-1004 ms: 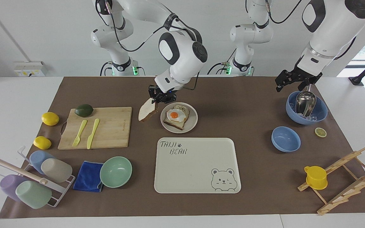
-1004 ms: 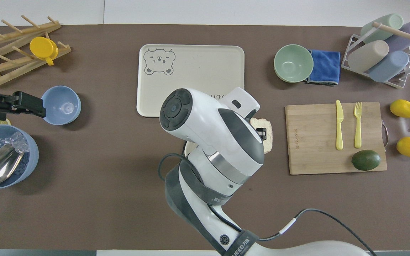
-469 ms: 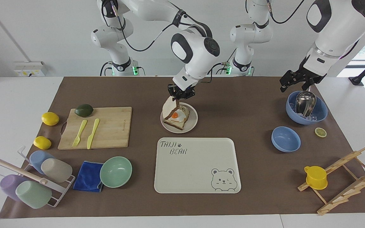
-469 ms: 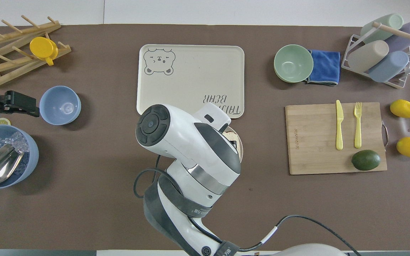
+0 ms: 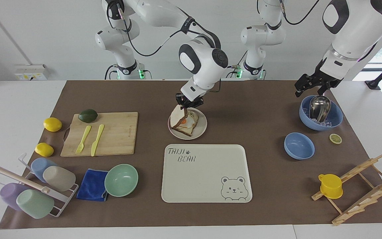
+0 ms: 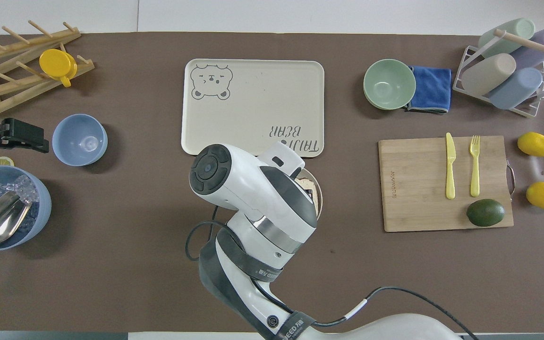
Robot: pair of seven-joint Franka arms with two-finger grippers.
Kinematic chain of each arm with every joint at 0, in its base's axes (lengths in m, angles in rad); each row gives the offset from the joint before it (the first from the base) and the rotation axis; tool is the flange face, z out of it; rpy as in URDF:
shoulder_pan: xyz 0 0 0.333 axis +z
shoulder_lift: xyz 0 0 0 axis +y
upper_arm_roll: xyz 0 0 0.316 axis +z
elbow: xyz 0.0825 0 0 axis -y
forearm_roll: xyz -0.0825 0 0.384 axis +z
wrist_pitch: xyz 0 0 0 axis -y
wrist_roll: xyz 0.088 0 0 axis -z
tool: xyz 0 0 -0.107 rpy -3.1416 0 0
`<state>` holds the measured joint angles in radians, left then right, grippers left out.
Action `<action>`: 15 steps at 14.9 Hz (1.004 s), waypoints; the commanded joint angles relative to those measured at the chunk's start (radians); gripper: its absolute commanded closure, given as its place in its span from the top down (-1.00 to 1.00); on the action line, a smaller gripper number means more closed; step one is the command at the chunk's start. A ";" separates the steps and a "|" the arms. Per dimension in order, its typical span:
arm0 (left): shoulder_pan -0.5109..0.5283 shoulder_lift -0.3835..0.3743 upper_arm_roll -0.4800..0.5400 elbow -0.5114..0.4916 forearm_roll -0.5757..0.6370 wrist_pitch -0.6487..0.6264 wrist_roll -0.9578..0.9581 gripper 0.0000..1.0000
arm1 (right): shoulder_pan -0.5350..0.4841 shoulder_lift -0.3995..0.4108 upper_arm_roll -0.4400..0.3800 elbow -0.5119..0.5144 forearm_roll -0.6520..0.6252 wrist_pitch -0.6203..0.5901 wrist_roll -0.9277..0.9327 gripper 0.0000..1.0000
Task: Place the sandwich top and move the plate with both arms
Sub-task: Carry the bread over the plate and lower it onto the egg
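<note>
Your tabletop wears a brown mat under white walls. On it, the sandwich top (image 5: 178, 116) hangs tilted over the plate (image 5: 201, 127), pinched in the jaws of the right gripper (image 5: 188, 101); its lower edge seems to touch the egg slice (image 5: 187, 126) lying on that plate. The cream tray (image 5: 206, 172) sits just beside the plate, farther from the robots. Toward the left arm's end from the plate, the left gripper (image 5: 313, 87) waits, jaws spread, high up near an empty blue bowl. Beside that stands one more blue bowl (image 5: 298, 145), holding ice and a metal scoop.
</note>
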<state>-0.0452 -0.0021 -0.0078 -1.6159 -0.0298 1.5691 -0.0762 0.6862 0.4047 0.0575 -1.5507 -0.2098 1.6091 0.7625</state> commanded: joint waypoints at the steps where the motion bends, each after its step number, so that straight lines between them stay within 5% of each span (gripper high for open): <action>1: 0.008 -0.015 -0.006 -0.012 0.013 0.014 0.004 1.00 | -0.010 -0.033 0.005 -0.071 0.027 0.066 0.034 -1.00; 8: 0.008 -0.016 -0.006 -0.016 0.013 0.015 0.000 1.00 | -0.011 -0.037 0.005 -0.103 0.089 0.152 0.034 -1.00; 11: 0.007 -0.016 -0.006 -0.016 0.013 0.014 0.000 1.00 | -0.017 -0.046 0.005 -0.137 0.112 0.213 0.035 -0.61; 15: 0.004 -0.016 -0.008 -0.018 0.013 0.031 -0.025 1.00 | -0.019 -0.044 0.005 -0.141 0.165 0.279 0.037 -0.40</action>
<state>-0.0453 -0.0021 -0.0103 -1.6159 -0.0298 1.5753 -0.0835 0.6810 0.3892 0.0559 -1.6520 -0.0877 1.8420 0.7800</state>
